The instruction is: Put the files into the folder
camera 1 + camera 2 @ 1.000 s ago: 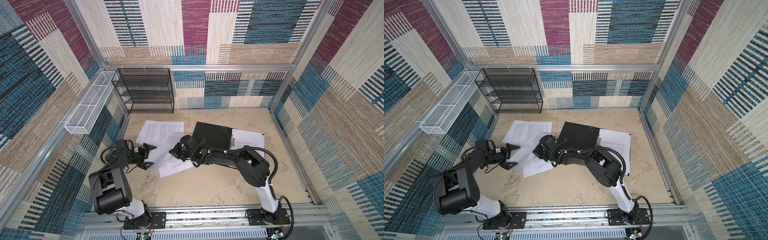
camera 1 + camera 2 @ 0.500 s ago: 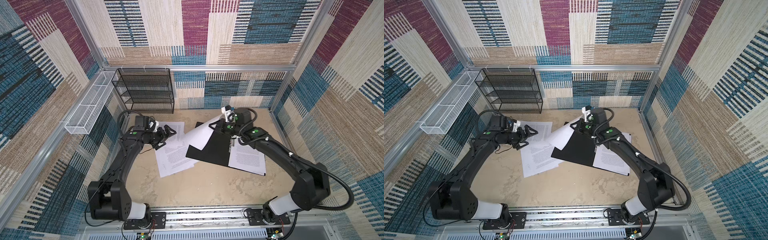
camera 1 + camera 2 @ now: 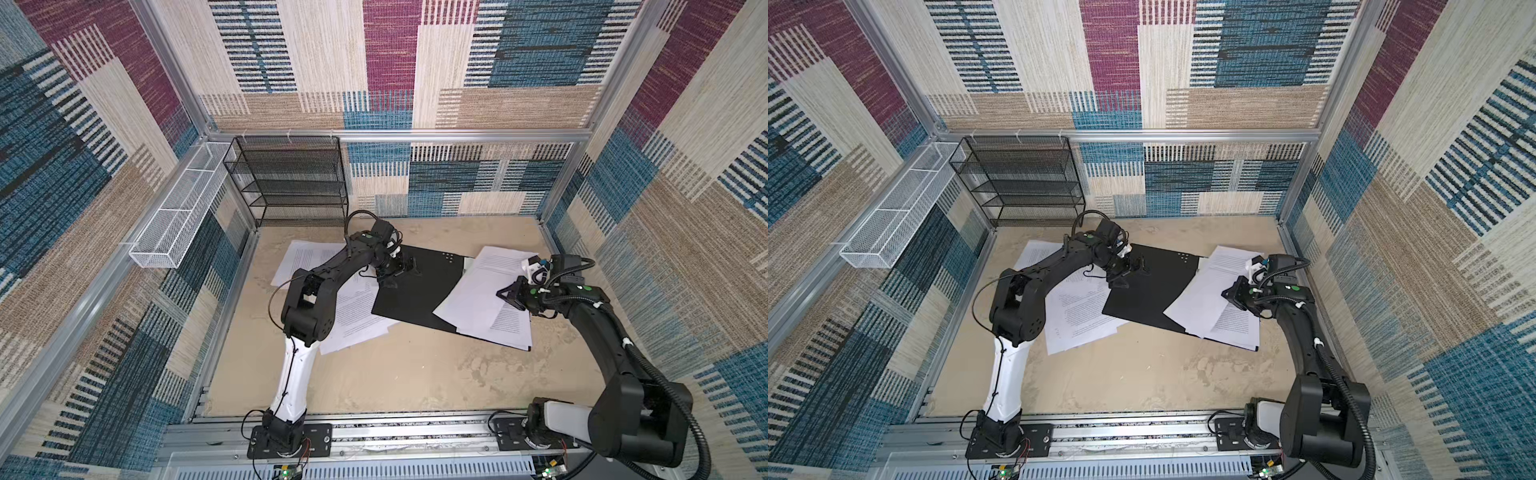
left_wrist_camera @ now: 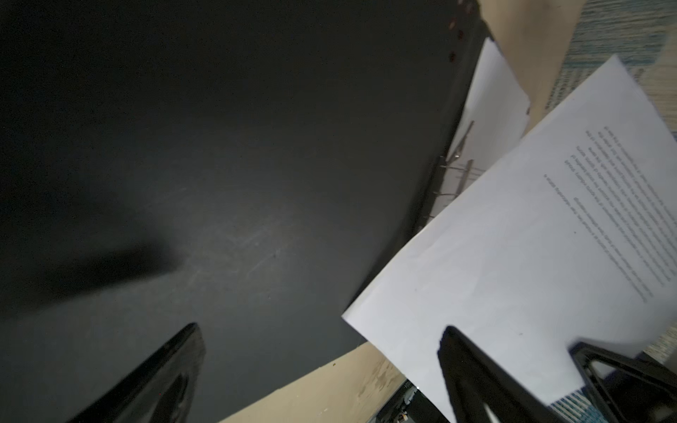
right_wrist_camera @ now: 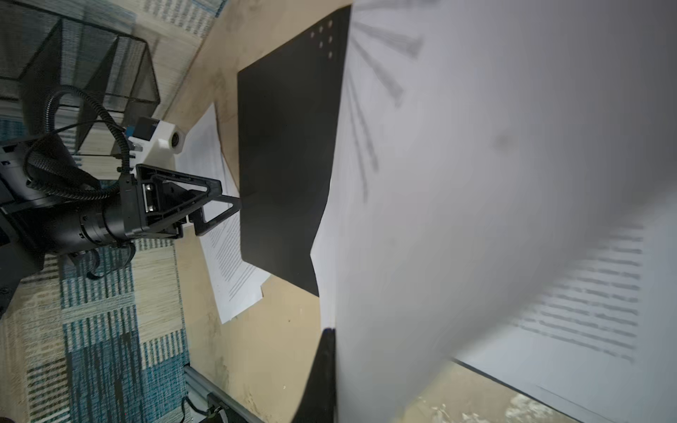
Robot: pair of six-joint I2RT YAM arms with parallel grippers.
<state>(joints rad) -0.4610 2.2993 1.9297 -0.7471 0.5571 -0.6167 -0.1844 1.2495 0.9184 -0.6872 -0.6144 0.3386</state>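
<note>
Your right gripper (image 3: 505, 294) is clamped, seemingly pinching a sheet (image 3: 469, 305) over the folder (image 3: 415, 291); your left gripper (image 3: 400, 275) gapes empty.

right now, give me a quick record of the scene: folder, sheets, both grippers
folder: open, black inside up
left gripper: open, at the folder's left flap
right gripper: shut on a sheet over the folder's right half
loose sheets: beside the left flap, partly under it
rack: back left corner
</note>
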